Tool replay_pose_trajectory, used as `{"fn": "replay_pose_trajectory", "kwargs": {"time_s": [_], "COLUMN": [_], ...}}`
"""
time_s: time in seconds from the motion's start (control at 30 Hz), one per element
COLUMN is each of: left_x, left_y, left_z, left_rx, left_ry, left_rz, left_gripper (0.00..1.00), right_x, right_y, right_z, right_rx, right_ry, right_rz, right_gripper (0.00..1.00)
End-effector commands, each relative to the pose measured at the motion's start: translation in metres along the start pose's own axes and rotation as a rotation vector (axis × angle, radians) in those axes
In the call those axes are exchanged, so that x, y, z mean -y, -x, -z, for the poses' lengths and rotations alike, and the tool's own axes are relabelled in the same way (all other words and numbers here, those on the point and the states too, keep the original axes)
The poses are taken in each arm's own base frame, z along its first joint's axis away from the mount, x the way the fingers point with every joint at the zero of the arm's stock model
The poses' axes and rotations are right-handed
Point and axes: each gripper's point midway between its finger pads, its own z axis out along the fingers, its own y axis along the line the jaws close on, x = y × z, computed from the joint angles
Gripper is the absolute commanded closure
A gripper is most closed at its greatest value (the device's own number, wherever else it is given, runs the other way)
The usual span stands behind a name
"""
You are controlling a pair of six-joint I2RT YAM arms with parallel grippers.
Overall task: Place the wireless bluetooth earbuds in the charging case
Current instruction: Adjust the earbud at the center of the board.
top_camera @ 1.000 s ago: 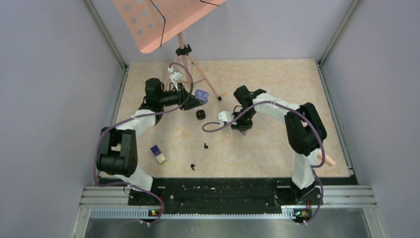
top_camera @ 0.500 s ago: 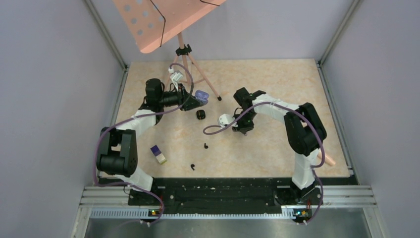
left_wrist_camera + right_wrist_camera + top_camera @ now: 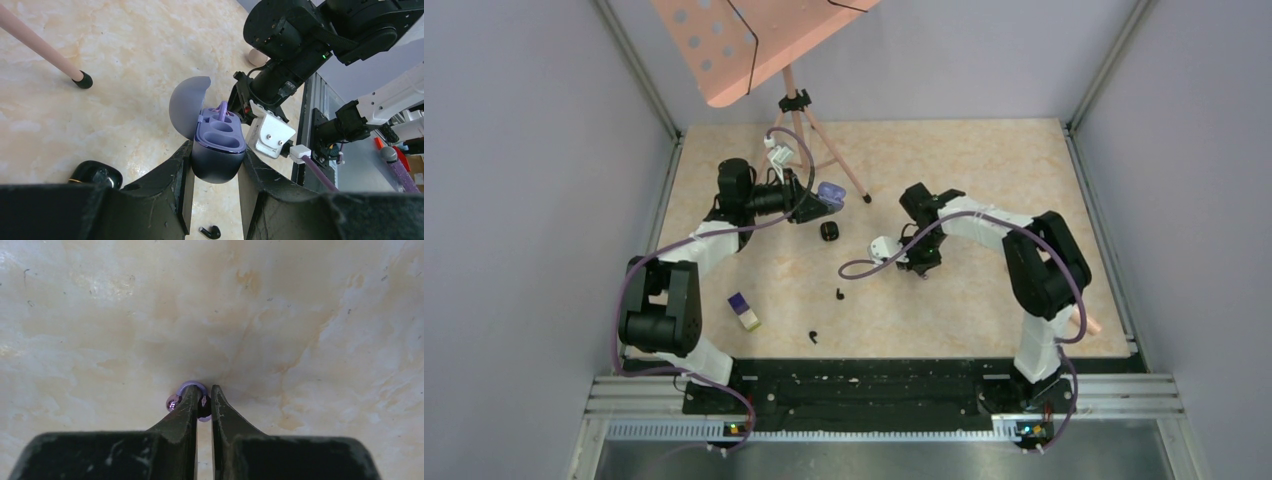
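My left gripper (image 3: pixel 215 165) is shut on the purple charging case (image 3: pixel 218 150) and holds it upright with its lid (image 3: pixel 189 111) open. One pale purple earbud (image 3: pixel 222 109) stands in the far slot and the near slot is empty. In the top view the case (image 3: pixel 830 190) is at the far left-centre. My right gripper (image 3: pixel 202 392) is down at the table, its jaws pinched on the other pale purple earbud (image 3: pixel 189 388); in the top view it (image 3: pixel 921 264) is mid-table. Two black earbuds (image 3: pixel 840 294) (image 3: pixel 814 336) lie loose on the table, and one also shows in the left wrist view (image 3: pixel 210 231).
A small black case (image 3: pixel 828 231) sits just near of the left gripper. A purple-and-cream block (image 3: pixel 744 311) lies at the near left. A pink music stand (image 3: pixel 754 40) stands at the back, its tripod foot (image 3: pixel 82 79) near the purple case.
My right gripper has shifted slightly toward the near right and settled on the purple earbud at the table. The left arm and case have not moved.
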Motion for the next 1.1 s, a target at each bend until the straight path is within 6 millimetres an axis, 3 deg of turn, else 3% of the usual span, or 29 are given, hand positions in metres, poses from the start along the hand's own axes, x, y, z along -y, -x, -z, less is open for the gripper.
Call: {"fn": "replay_pose_trajectory", "kwargs": {"time_s": [0.0,0.17,0.37,0.53,0.63,0.7,0.8,0.97,1.07], "left_x": [0.009,0.008,0.008,0.007,0.006,0.006,0.006,0.006,0.007], "left_y": [0.013,0.014,0.015,0.019,0.021,0.023,0.024,0.023,0.024], "left_z": [0.004,0.002,-0.001,-0.007,-0.011,-0.012,-0.012,-0.011,-0.01], "left_rx": [0.031,0.033,0.038,0.044,0.044,0.046,0.049,0.052,0.056], "left_ry": [-0.007,-0.009,-0.02,-0.034,-0.039,-0.037,-0.036,-0.029,-0.023], "left_rz": [-0.07,-0.064,-0.046,-0.032,-0.023,-0.019,-0.024,-0.022,-0.027], "left_gripper": [1.0,1.0,1.0,1.0,1.0,1.0,1.0,1.0,1.0], "right_x": [-0.006,0.009,0.039,0.046,0.05,0.056,0.057,0.059,0.069], "right_y": [0.002,0.012,0.03,0.035,0.013,-0.021,-0.051,-0.067,-0.08], "right_z": [0.004,0.012,0.049,0.066,0.059,0.056,0.062,0.076,0.097], "right_rx": [0.01,0.087,0.294,0.407,0.351,0.231,0.163,0.086,-0.024], "right_ry": [-0.019,-0.083,-0.244,-0.37,-0.464,-0.587,-0.695,-0.781,-0.913], "right_rz": [-0.012,-0.208,-0.58,-0.807,-0.941,-1.068,-1.192,-1.165,-1.063], "right_gripper": [1.0,1.0,1.0,1.0,1.0,1.0,1.0,1.0,1.0]}}
